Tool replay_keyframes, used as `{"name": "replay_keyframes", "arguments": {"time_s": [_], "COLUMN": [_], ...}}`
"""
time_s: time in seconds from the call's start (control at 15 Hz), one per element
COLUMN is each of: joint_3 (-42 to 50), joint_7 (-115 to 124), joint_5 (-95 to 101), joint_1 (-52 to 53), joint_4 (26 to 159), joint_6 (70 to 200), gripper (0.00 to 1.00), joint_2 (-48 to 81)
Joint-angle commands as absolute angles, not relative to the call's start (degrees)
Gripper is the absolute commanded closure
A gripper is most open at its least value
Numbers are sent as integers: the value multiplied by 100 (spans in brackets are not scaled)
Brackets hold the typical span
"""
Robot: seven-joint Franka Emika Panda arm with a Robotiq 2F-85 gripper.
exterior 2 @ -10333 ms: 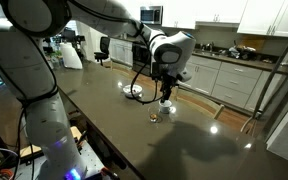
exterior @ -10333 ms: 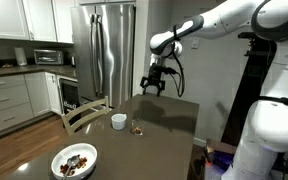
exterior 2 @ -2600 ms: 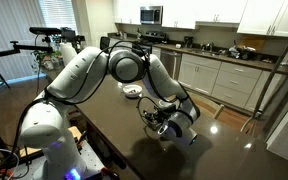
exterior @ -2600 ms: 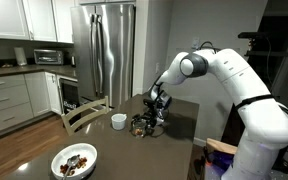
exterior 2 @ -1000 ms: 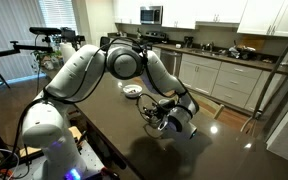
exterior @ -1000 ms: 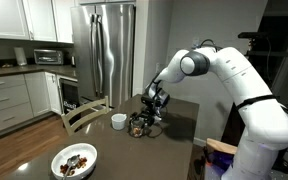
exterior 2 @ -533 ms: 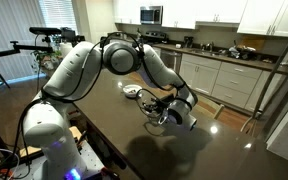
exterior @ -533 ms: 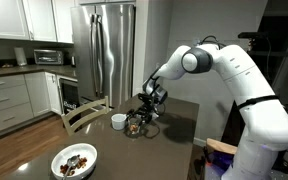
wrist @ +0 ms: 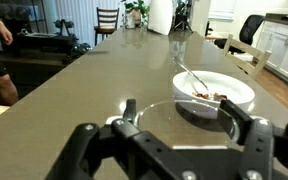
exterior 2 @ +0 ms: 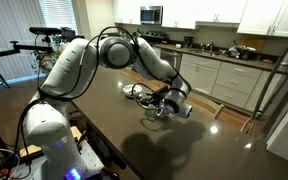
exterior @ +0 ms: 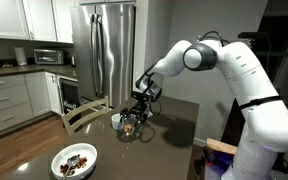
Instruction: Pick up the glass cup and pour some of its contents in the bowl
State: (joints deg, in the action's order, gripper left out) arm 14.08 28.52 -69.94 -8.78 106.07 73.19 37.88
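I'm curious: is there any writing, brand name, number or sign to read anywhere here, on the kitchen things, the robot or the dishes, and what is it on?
No text can be read in any view.
On the microwave: any panel markings are too small and blurred.
On the refrigerator: no legible badge.
On the robot arm: plain white shell, nothing legible.
On the bowl and the glass cup: no print visible.

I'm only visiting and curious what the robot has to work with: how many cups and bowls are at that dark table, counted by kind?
glass cup, held in the robot's claw: 1
white cup: 1
white bowl: 1
Total: 3
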Motion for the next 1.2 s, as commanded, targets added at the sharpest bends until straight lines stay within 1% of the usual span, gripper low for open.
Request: {"name": "replay_keyframes", "arguments": {"time_s": [0.0, 0.47, 0.93, 1.13], "joint_3": [1347, 1080, 900, 866], "joint_7": [2756, 2821, 2894, 2993], "joint_5": [-6548, -6195, -6190, -6362], "joint_1": [-628, -363, -299, -251], "joint_4": [10656, 10542, 10259, 10138], "joint_6": [7654, 8043, 8051, 8341], "gripper": [41, 41, 41, 41], "joint_2": [3506, 3375, 3407, 3460]}}
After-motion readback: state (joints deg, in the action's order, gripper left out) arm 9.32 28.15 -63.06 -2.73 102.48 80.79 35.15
